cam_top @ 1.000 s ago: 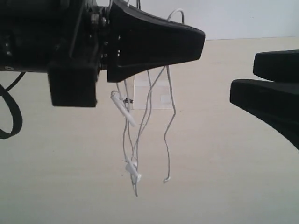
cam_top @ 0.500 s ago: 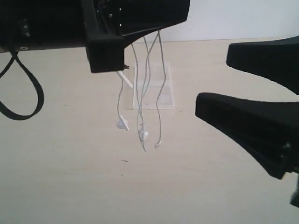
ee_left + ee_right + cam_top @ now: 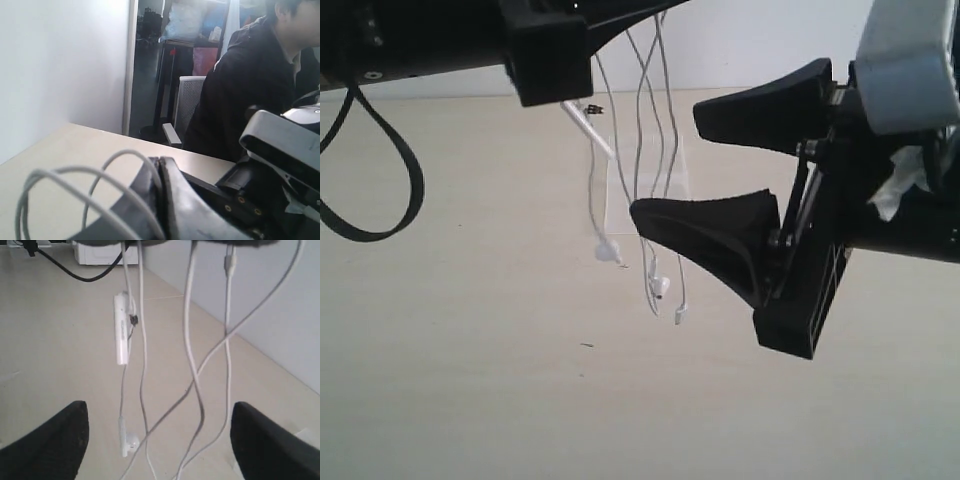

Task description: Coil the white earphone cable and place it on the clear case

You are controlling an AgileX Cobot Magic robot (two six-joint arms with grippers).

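1. Far left: a black robot cable (image 3: 382, 205) hangs in a loop over the bench (image 3: 470, 390).

2. Upper left: the left gripper (image 3: 610, 20) is raised above the bench, its fingers pressed together. It holds the white earphone cable (image 3: 642, 150). In the left wrist view, loops of this cable (image 3: 75, 190) arch over the closed fingers (image 3: 167, 185).

3. Centre: the cable hangs from the left gripper in several loose strands.
   - The inline remote (image 3: 585, 122) hangs tilted near the top.
   - One earbud (image 3: 608, 251) hangs on the left side of the bundle.
   - The second earbud (image 3: 660, 287) and the plug (image 3: 680, 315) hang lower and to the right.
   - No part of the cable is coiled.

4. Centre, farther back: the clear case (image 3: 620, 210) lies flat on the bench behind the hanging strands. Nothing rests on it.

5. Right: the right gripper (image 3: 667, 160) is spread wide, one finger above the other, pointing left at the strands. In the right wrist view the strands (image 3: 192, 370) hang in the open space between its two fingers (image 3: 50, 445). Whether either finger touches the cable cannot be determined.
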